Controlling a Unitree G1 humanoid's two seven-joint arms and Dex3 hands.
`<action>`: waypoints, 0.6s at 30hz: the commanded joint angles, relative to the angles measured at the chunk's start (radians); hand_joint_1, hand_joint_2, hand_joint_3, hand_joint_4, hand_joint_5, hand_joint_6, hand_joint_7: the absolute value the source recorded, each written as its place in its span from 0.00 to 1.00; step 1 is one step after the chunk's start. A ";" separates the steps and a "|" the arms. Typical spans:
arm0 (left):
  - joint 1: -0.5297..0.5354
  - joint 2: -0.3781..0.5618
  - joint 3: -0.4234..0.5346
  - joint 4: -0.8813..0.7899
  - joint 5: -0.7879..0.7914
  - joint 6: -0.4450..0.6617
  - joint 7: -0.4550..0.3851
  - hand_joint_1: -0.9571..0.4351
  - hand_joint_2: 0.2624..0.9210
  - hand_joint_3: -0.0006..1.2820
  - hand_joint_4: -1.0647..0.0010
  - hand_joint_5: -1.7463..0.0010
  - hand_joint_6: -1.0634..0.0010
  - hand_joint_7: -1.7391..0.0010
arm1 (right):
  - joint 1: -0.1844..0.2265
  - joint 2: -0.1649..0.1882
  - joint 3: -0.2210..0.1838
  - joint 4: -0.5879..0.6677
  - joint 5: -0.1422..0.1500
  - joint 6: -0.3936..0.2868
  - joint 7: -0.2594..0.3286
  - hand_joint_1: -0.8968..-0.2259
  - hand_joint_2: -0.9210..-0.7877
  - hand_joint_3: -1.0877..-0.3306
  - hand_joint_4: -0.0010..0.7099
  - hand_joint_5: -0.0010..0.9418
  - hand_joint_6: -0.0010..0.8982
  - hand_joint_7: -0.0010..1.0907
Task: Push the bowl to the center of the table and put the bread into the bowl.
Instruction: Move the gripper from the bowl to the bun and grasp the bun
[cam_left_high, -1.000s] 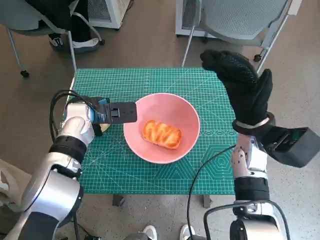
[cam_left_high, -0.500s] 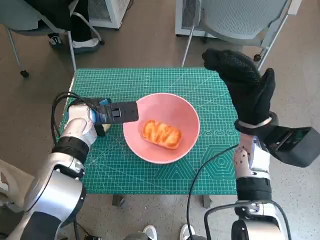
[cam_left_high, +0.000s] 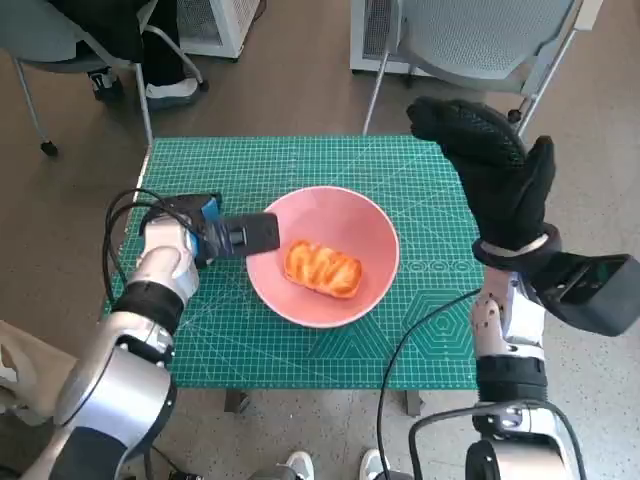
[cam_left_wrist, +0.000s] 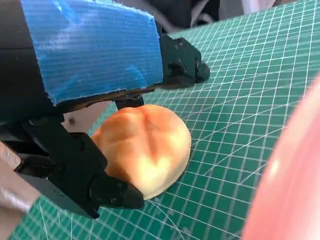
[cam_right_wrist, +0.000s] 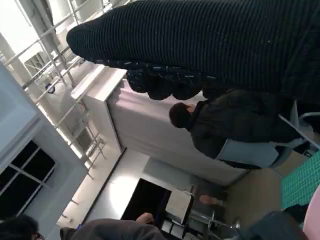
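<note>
left hand (cam_left_high: 215, 235) low, maybe closed, right hand (cam_left_high: 495, 175) raised, open

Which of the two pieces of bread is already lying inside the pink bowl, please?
The glazed, twisted bread lies in the pink bowl. The other, a creased round bun, sits on the green mat outside the bowl, between the left hand's fingers.

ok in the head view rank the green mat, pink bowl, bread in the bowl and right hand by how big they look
1. Green mat.
2. Pink bowl.
3. Right hand, though it is raised nearer the camera, so its place against the bowl is unsure.
4. Bread, clearly the smallest.
</note>
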 joint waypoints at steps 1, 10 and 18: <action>0.011 0.025 -0.001 -0.009 -0.004 -0.005 0.005 0.97 0.52 0.57 0.43 0.17 0.53 0.81 | 0.025 -0.001 0.001 0.000 -0.004 0.010 -0.003 0.30 0.00 0.25 0.16 0.00 0.02 0.39; 0.005 0.041 0.020 -0.011 -0.032 -0.013 -0.029 0.72 0.80 0.26 0.41 0.28 0.43 0.33 | 0.017 0.008 0.006 0.011 -0.008 0.004 -0.006 0.30 0.00 0.25 0.16 0.00 0.02 0.39; 0.003 0.059 0.017 -0.023 -0.034 -0.014 -0.023 0.69 0.87 0.18 0.34 0.30 0.43 0.35 | 0.018 0.014 0.008 0.015 -0.005 -0.001 -0.002 0.30 0.00 0.25 0.16 0.00 0.01 0.39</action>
